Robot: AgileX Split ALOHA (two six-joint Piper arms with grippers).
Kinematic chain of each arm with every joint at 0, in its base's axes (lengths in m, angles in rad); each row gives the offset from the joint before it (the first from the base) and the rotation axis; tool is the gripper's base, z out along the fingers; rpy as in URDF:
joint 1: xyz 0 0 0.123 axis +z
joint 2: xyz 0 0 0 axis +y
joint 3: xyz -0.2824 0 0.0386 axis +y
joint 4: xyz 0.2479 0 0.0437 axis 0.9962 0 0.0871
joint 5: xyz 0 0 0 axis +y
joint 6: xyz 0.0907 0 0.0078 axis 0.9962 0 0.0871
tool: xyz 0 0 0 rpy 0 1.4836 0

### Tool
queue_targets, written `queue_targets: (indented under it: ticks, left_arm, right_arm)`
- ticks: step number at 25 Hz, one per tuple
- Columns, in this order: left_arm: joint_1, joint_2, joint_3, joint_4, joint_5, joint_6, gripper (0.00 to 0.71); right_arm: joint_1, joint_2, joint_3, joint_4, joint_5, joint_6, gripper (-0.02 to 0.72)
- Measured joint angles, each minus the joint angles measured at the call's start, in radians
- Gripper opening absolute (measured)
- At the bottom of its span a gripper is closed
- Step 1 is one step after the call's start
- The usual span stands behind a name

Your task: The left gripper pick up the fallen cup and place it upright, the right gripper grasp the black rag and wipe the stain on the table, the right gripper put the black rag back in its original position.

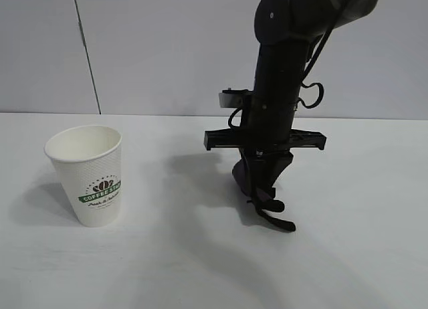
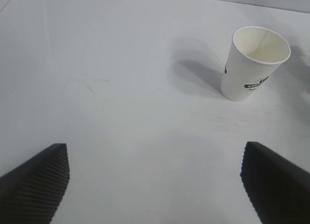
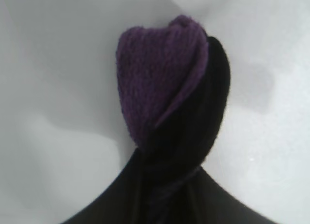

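The cup [image 1: 89, 175] stands upright on the white bench [image 1: 348, 255], at the exterior view's left, well apart from the right arm; nothing lies between them. The right pincer [image 1: 267, 200] points straight down, clenched on the purple and black rag [image 3: 169, 88], which hangs from its tips just above the bench. The left pincer [image 2: 155, 185] is spread wide and holds nothing, its fingers [image 2: 36, 178] short of the cup.
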Motion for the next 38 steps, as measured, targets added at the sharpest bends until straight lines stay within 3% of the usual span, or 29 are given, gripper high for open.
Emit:
queue_targets:
  ticks: [7,15,17,21,23,38]
  left_arm:
    - [0.000,0.000,0.000,0.000,0.000,0.000,0.694]
    - [0.000,0.000,0.000,0.000,0.000,0.000,0.694]
    - [0.000,0.000,0.000,0.000,0.000,0.000,0.694]
    - [0.000,0.000,0.000,0.000,0.000,0.000,0.694]
    - [0.000,0.000,0.000,0.000,0.000,0.000,0.694]
    - [0.000,0.000,0.000,0.000,0.000,0.000,0.694]
  right_arm:
    - [0.000,0.000,0.000,-0.085,-0.015,0.028,0.106]
    - [0.000,0.003,0.000,-0.035,-0.071,0.000,0.113]
    - [0.000,0.009,0.000,-0.028,-0.072,-0.008,0.188]
    - [0.000,0.012,0.000,-0.025,-0.072,-0.014,0.514]
    - [0.000,0.012,0.000,-0.025,-0.072,-0.015,0.580]
    - [0.000,-0.273,0.002,-0.025,-0.030,-0.017,0.578]
